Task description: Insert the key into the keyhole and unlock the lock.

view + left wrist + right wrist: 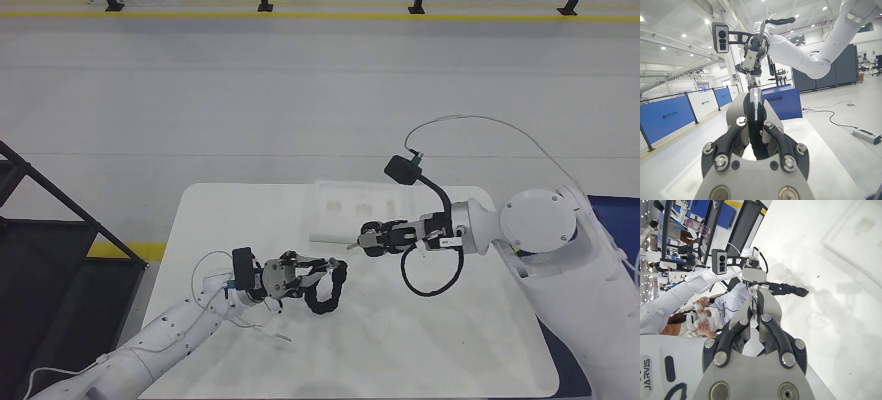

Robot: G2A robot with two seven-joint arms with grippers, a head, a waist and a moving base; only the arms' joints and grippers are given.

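Observation:
A black cable lock (326, 296) with a chrome cylinder (755, 102) is held above the white table (470, 340), and my left gripper (332, 268) is shut on it. The cylinder's end (753, 291) faces my right gripper (363, 241), which is shut on a small metal key (754, 308). In the left wrist view the key (748, 76) sticks out of the right gripper (749, 70), pointing at the cylinder across a short gap. The lock's black cable (789, 289) trails off to one side. I cannot tell whether the key tip touches the keyhole.
A white foam tray (345, 208) lies on the table just behind the two grippers. The right arm's black hose (425, 280) loops below its wrist. A black frame (60, 210) stands off the table's left edge.

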